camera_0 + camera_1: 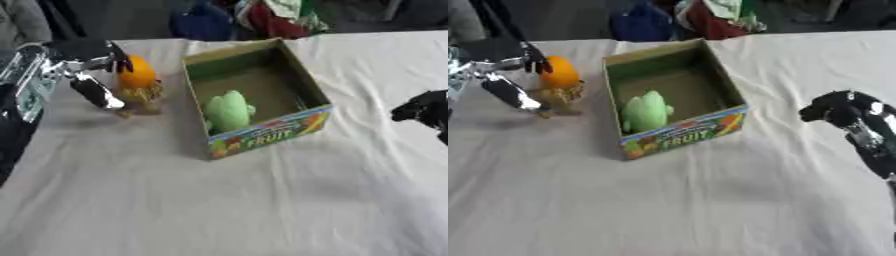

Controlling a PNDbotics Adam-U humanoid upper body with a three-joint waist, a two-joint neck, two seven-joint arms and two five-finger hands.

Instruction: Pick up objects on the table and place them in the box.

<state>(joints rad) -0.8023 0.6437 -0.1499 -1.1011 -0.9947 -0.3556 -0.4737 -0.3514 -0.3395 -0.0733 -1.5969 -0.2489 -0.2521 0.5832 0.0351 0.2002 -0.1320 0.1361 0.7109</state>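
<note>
A cardboard box [262, 139] with "FRUIT" printed on its front stands open at the table's middle. A green soft toy [229, 110] lies inside it against the front wall. Left of the box stands an orange round thing on a tan lower part [137, 80]. My left hand [98, 93] is at that thing's left side, with one long finger straight and pointing down beside it and dark fingers [116, 56] touching its upper left. My right hand [835, 109] hovers right of the box, curled with nothing in it.
A white cloth [219, 210] covers the table, wrinkled in front of the box. Blue, red and green cloth things [254, 17] lie beyond the far edge. My silver left forearm [31, 80] runs along the left edge.
</note>
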